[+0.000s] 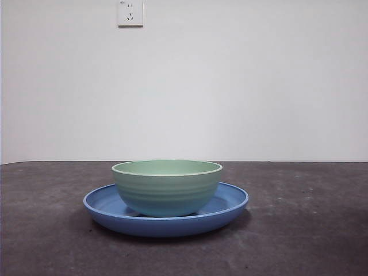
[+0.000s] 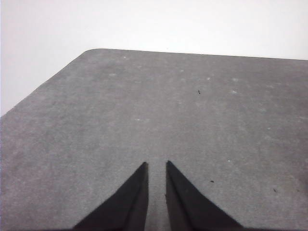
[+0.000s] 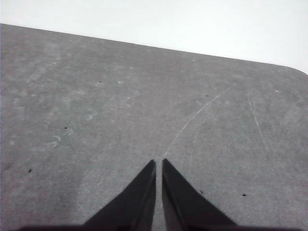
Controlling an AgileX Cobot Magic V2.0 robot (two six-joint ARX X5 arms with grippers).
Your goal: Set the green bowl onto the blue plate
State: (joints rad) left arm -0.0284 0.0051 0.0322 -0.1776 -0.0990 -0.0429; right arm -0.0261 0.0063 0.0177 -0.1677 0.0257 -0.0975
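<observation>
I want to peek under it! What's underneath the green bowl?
The green bowl sits on the blue plate, which rests on the dark table. The plate's middle is covered by the bowl, so nothing there can be seen.

The green bowl [image 1: 167, 187] hides the middle of the blue plate [image 1: 230, 201] and part of its far rim, and the bowl's own foot sits below the plate's near rim, so their contact cannot be seen from the front. The wall socket [image 1: 130, 12] just touches the front view's top edge. Each wrist view cuts its pincer off at the bottom edge, left pincer [image 2: 157, 166] and right pincer [image 3: 159, 163] alike, showing only the tapering tips with a narrow gap over bare table [image 2: 144, 106].
</observation>
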